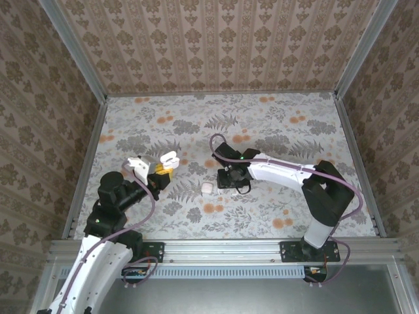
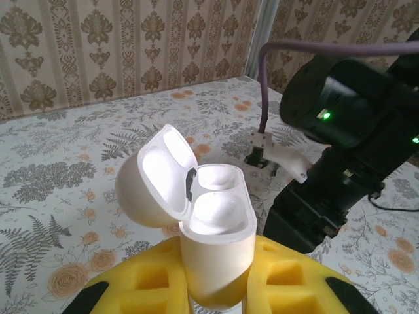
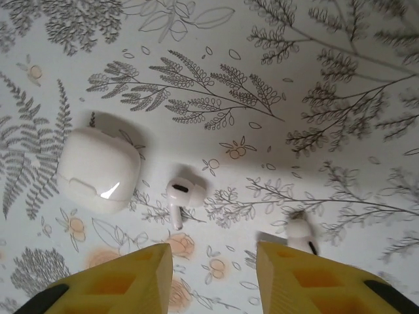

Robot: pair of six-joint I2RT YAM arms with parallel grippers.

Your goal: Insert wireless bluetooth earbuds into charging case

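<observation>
You see the left gripper [image 2: 219,288] clamped on the base of the charging case [image 2: 216,245], its lid [image 2: 157,180] hinged open, clear of the table [image 2: 65,150], while the right gripper [image 3: 213,261] hangs with jaws apart above an earbud [image 3: 180,195] lying between a white squarish piece [image 3: 98,169] and a second earbud [image 3: 301,234].

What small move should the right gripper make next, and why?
Probably lower the right gripper onto the middle earbud: its jaws stand open just short of it, and the left gripper holds the charging case, lid open.

Brown damask-papered walls [image 1: 222,46] around a floral-patterned table [image 1: 275,124].
</observation>
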